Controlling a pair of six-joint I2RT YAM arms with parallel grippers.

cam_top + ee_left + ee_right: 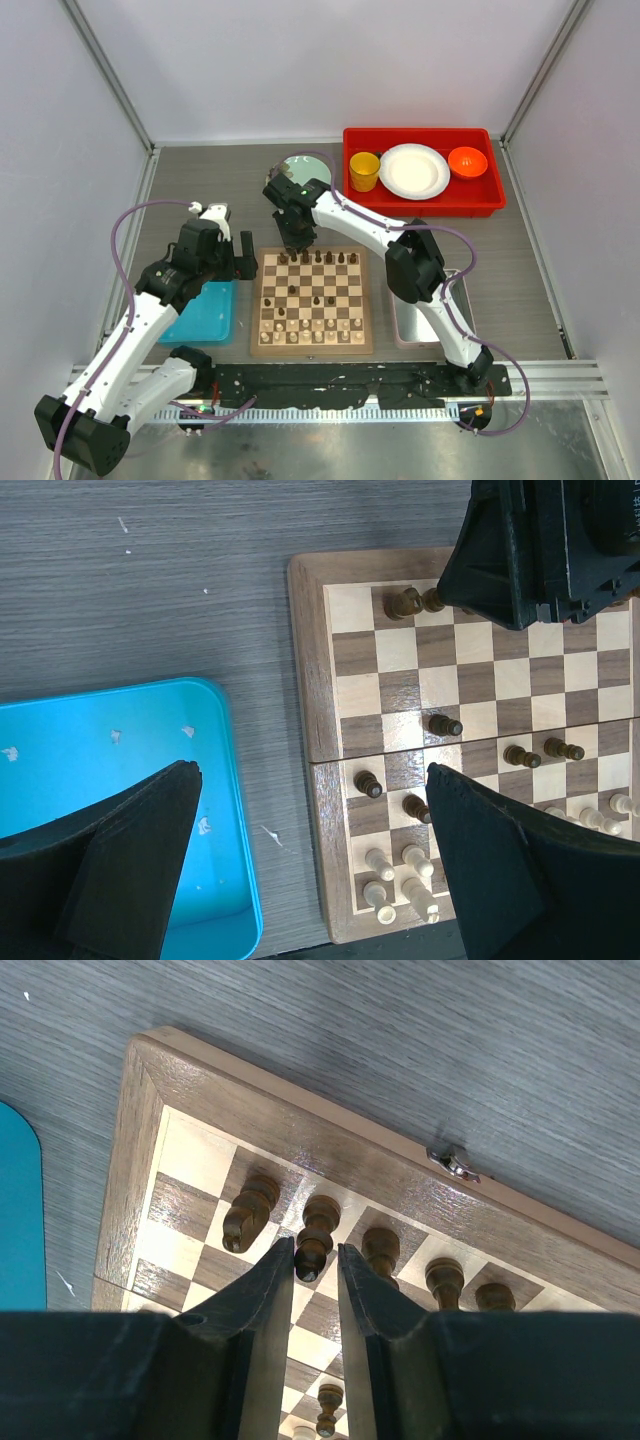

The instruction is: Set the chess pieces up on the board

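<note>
The board (312, 348) lies in the middle of the table. Dark chess pieces (320, 258) line its far row, with a few more (293, 290) standing mid-board. Cream pieces (315, 325) fill the two near rows. My right gripper (316, 1248) is down at the far-left part of the board. Its jaws are open only a little around a dark bishop-like piece (320, 1215) that stands on its square beside a dark knight (248, 1215); a gap shows on the piece's right. My left gripper (312, 772) hangs wide open above the board's left edge (305, 660), holding nothing.
A blue tray (205, 315) lies left of the board. A red bin (425, 200) at the back right holds a yellow cup (364, 171), a white plate (414, 171) and an orange bowl (467, 162). A silver tray (420, 335) sits under the right arm.
</note>
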